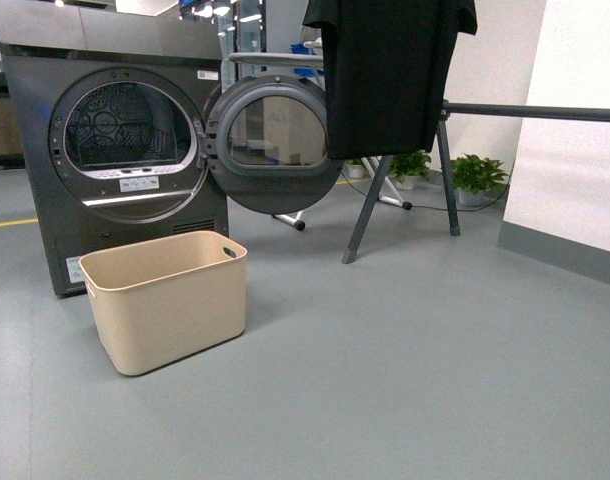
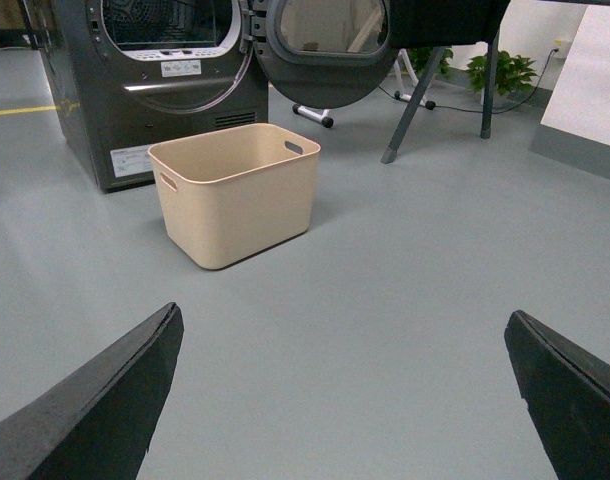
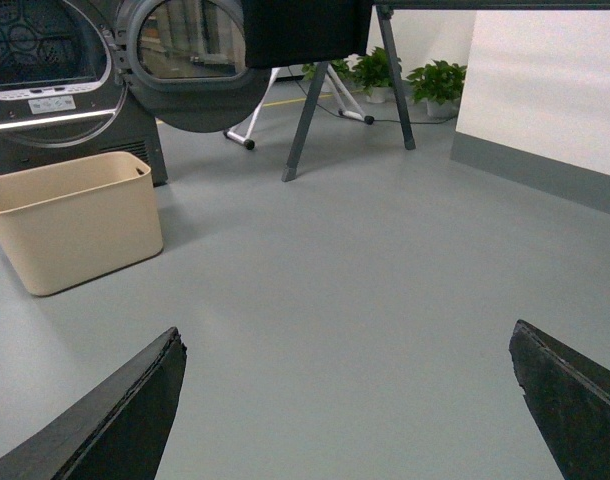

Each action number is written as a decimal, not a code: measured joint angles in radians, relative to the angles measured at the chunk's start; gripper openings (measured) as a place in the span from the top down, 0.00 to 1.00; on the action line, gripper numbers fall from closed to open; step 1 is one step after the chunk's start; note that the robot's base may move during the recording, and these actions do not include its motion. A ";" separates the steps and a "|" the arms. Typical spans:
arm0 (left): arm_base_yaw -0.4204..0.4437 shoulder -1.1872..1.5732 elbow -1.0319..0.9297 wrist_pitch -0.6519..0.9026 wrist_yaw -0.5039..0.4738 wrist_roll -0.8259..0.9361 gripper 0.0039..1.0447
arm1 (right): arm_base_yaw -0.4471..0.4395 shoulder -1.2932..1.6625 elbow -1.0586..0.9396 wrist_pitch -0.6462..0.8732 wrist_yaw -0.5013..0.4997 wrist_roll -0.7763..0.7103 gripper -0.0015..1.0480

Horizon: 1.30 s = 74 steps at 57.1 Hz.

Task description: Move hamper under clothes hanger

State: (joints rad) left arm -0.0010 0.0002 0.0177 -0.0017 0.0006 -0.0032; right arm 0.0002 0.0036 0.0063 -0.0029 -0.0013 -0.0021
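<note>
The beige hamper (image 1: pixel 170 300) stands empty on the grey floor in front of the dryer, left of the rack. It also shows in the left wrist view (image 2: pixel 235 190) and the right wrist view (image 3: pixel 75 215). The clothes hanger (image 1: pixel 530 111) is a dark bar on splayed legs (image 1: pixel 365 210) at the right, with a black garment (image 1: pixel 385 70) hanging on it. My left gripper (image 2: pixel 343 322) is open and empty, well short of the hamper. My right gripper (image 3: pixel 347 335) is open and empty over bare floor. Neither gripper shows in the front view.
A dark grey dryer (image 1: pixel 115 150) stands behind the hamper, its round door (image 1: pixel 275 145) swung open toward the rack. Potted plants (image 1: pixel 475 175) and a white wall (image 1: pixel 575 130) with a grey skirting are at the right. A wheeled white stand (image 1: pixel 290 217) is behind the door.
</note>
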 joint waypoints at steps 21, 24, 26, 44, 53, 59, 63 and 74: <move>0.000 0.000 0.000 0.000 0.000 0.000 0.06 | 0.000 0.000 0.000 0.000 0.000 0.000 0.08; 0.000 0.000 0.000 0.000 0.000 0.000 0.06 | 0.000 0.000 0.000 0.000 0.000 0.000 0.08; 0.000 0.000 0.000 0.000 0.000 0.000 0.06 | 0.000 0.000 0.000 0.000 0.000 0.000 0.08; 0.000 0.000 0.000 0.000 0.000 0.000 0.06 | 0.000 0.000 0.000 0.000 0.000 0.000 0.08; 0.000 0.000 0.000 0.000 -0.001 0.000 0.06 | 0.000 0.000 0.000 0.000 -0.002 0.000 0.08; 0.000 0.000 0.000 0.000 0.000 0.000 0.06 | 0.000 0.000 0.000 0.000 0.000 0.000 0.08; 0.000 0.000 0.000 0.000 0.000 0.000 0.06 | 0.000 0.000 0.000 0.000 0.000 -0.001 0.08; 0.000 0.000 0.000 0.000 0.000 0.000 0.06 | 0.000 0.000 0.000 0.000 -0.003 -0.001 0.08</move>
State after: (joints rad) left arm -0.0010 0.0006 0.0177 -0.0017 0.0002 -0.0032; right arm -0.0002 0.0036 0.0059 -0.0029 -0.0040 -0.0029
